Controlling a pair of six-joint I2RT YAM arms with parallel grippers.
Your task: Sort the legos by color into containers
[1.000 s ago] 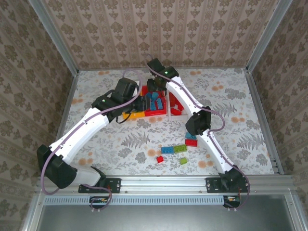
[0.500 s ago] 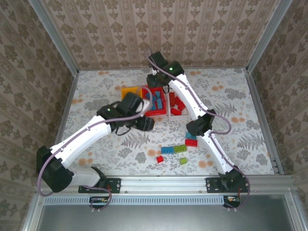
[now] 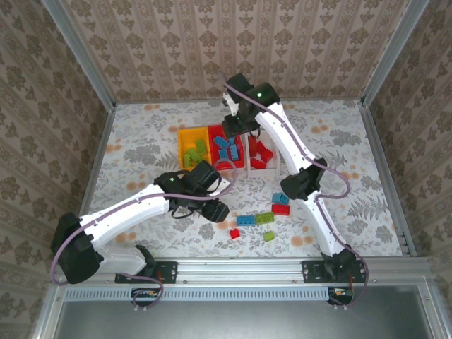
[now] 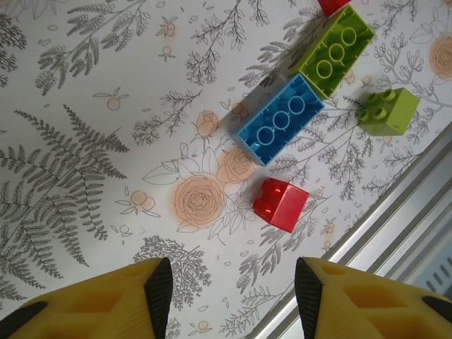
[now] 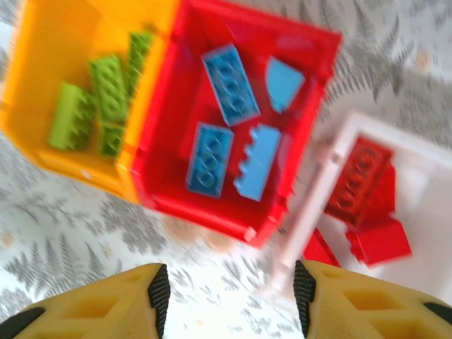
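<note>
At the middle of the surface's [image 3: 141,141] far edge we see three bins in a row, side by side. The yellow bin [image 5: 49,35] stands leftmost and holds lime bricks [image 5: 99,99].

Closer to the near edge, the left tool [image 4: 229,286] hangs over bare surface, half open with nothing in it. In its wrist view a small red brick [image 4: 281,205] lies just ahead of it. Past that, a blue brick [image 4: 279,120] lies just beside a long lime brick [image 4: 332,53]. A small lime brick [image 4: 387,111] sits apart from them, nearer the near edge.

The red bin [image 5: 311,120] is the middle one and holds blue bricks [image 5: 229,81]. The right tool [image 5: 226,289] hangs above the bins, also half open and carrying nothing.

The white bin [image 5: 424,191] ends the row on the right, with red bricks [image 5: 360,183] inside. The reds at its near wall lie inside too.

Rightmost of the loose pieces, a second blue brick [image 3: 281,198] and a red brick [image 3: 280,209] lie touching, beside the right arm [image 3: 311,212].
</note>
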